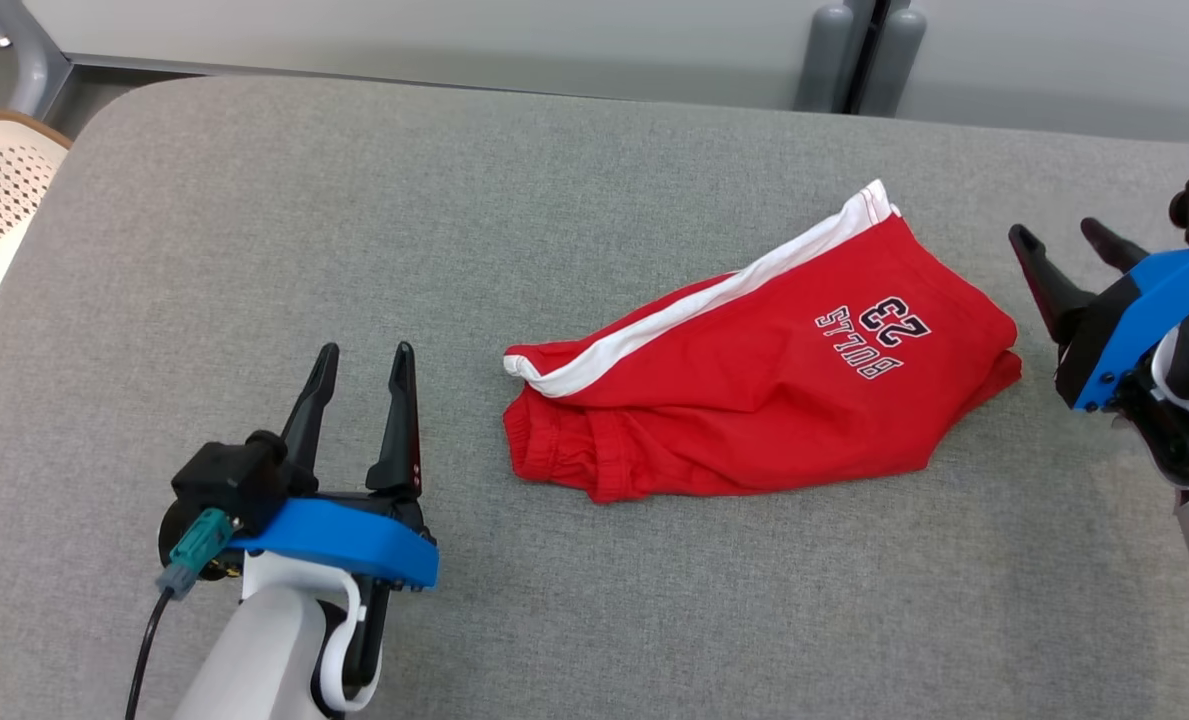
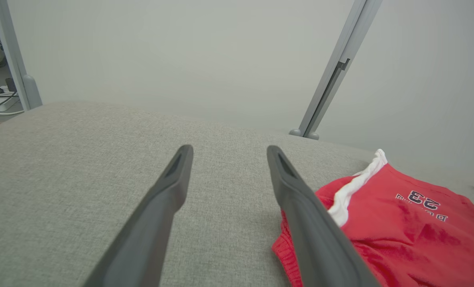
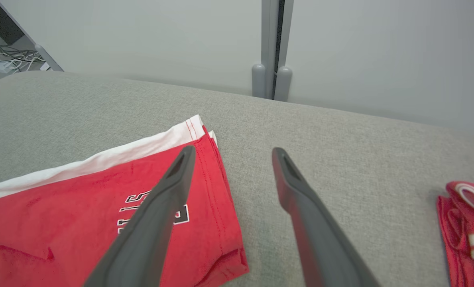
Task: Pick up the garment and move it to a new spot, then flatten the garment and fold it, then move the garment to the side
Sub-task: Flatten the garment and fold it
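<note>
The left claw [image 1: 366,350] hangs released over the near-left part of the grey cloth-covered counter [image 1: 254,250], its fingers spread and holding nothing. The right claw [image 1: 1054,232] hovers, equally released and empty, toward the counter's right edge. Between them, near the counter's middle, lies the garment [image 1: 754,390]: red shorts with a white side stripe and a "BULLS 23" print. They appear folded over on themselves, waistband end toward the left claw and leg hems toward the right.

In the right wrist view, one finger of the right claw crosses the shorts' print. A second red piece [image 3: 466,223] sits crumpled closer to the right edge.

The risk ahead is the fold coming undone. A pinch that catches only the top layer would peel it open, and uneven lifts by the two claws could let the layers slide apart. Dragging across the cloth could bunch the shorts, and a move to the right side might land them on the other piece.
</note>
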Robot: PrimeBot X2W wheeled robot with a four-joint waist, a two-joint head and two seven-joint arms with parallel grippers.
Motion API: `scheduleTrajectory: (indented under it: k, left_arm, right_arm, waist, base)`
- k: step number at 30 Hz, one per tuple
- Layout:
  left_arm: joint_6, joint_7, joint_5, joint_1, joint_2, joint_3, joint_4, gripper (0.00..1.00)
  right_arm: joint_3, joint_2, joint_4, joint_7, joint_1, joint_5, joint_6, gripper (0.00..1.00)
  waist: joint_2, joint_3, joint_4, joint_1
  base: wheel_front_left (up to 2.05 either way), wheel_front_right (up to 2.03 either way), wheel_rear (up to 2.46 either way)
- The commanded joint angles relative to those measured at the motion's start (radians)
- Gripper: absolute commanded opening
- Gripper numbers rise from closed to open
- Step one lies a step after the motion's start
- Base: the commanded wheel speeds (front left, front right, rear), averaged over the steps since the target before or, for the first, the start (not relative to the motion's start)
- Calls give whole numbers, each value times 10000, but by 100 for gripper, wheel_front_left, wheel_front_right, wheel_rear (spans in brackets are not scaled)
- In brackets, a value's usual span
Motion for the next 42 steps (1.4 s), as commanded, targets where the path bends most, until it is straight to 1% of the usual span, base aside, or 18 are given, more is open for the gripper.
scheduleTrajectory:
  k: [1, 5, 11, 20, 26, 27, 28, 30, 34, 39, 42]
  left_arm:
    - [-136, -44, 387, 285, -141, 345, -120, 100]
    - [-467, -49, 948, 512, -334, 984, -301, 100]
    - [-838, -50, 1517, 623, -491, 1519, -541, 100]
    - [-1050, -51, 1788, 640, -770, 1898, -839, 100]
    - [-1111, -51, 1939, 672, -849, 2023, -915, 100]
    - [-1117, -51, 1957, 661, -850, 2046, -912, 100]
    - [-1123, -52, 1980, 653, -854, 2071, -914, 100]
    - [-1129, -52, 2022, 654, -857, 2103, -898, 100]
    - [-1129, -52, 2051, 767, -868, 2157, -818, 100]
    - [-1115, -52, 2048, 904, -732, 2122, -854, 100]
    - [-1115, -52, 2061, 1119, -623, 2201, -897, 100]
  right_arm:
    - [64, 81, 233, -120, 34, 24, 2, 100]
    - [42, 212, 774, -241, -235, 106, 4, 100]
    - [25, 392, 1650, -182, -687, 213, 2, 100]
    - [62, 578, 2767, -43, -1359, 125, 2, 100]
    - [674, 842, 3435, 659, -1392, -133, 13, 100]
    - [827, 879, 3446, 773, -1358, -110, 15, 67]
    - [912, 890, 3414, 780, -1334, -69, 16, 0]
    - [1056, 898, 3339, 800, -1218, 59, 16, 0]
    - [1070, 705, 2995, 315, -1049, 358, 4, 0]
    - [739, 431, 2646, -289, -712, 594, 2, 0]
    - [523, 319, 2438, -438, -406, 616, 2, 0]
  waist:
    - [-1, 84, -29, 1]
    - [-1, 317, 37, 1]
    - [-1, 780, 284, 1]
    - [-1, 1229, 706, 1]
    - [-1, 1288, 761, 1]
    - [-1, 1285, 752, 1]
    - [-1, 1274, 731, 1]
    - [-1, 1223, 662, 1]
    - [-1, 1005, 459, 1]
    - [-1, 549, 105, 1]
    - [-1, 272, -187, 1]
  base:
    - [0, 0, 0]
    - [0, 0, 0]
    - [0, 0, 0]
    - [0, 0, 0]
    - [0, 0, 0]
    - [0, 0, 0]
    - [0, 0, 0]
    - [0, 0, 0]
    - [0, 0, 0]
    - [0, 0, 0]
    - [0, 0, 0]
